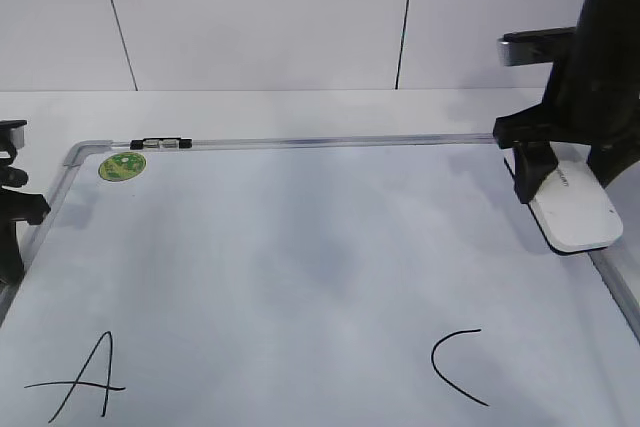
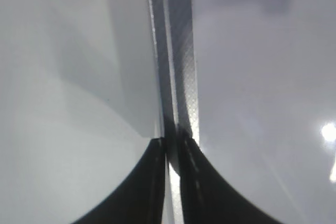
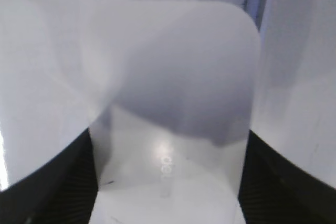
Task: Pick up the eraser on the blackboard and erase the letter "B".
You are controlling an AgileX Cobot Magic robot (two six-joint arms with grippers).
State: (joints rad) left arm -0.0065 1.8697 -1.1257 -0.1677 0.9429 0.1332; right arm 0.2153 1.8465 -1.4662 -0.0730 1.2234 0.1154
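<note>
The blackboard (image 1: 300, 207), a white board in a grey frame, lies flat and fills the exterior view. My right gripper (image 1: 565, 179) is shut on the white eraser (image 1: 578, 212) over the board's right frame edge. In the right wrist view the eraser (image 3: 173, 93) sits between the two black fingers (image 3: 170, 182), grey lettering up. No letter "B" shows; only a faint grey smudge (image 1: 330, 257) lies between the "A" (image 1: 85, 382) and the "C" (image 1: 455, 367). My left gripper (image 1: 15, 207) is at the board's left edge, its fingers (image 2: 173, 148) pinched on the frame (image 2: 178, 77).
A small black-and-clear marker (image 1: 160, 143) lies on the board's far frame rail. A round green sticker (image 1: 122, 165) sits in the far left corner. A white wall with dark seams stands behind the table.
</note>
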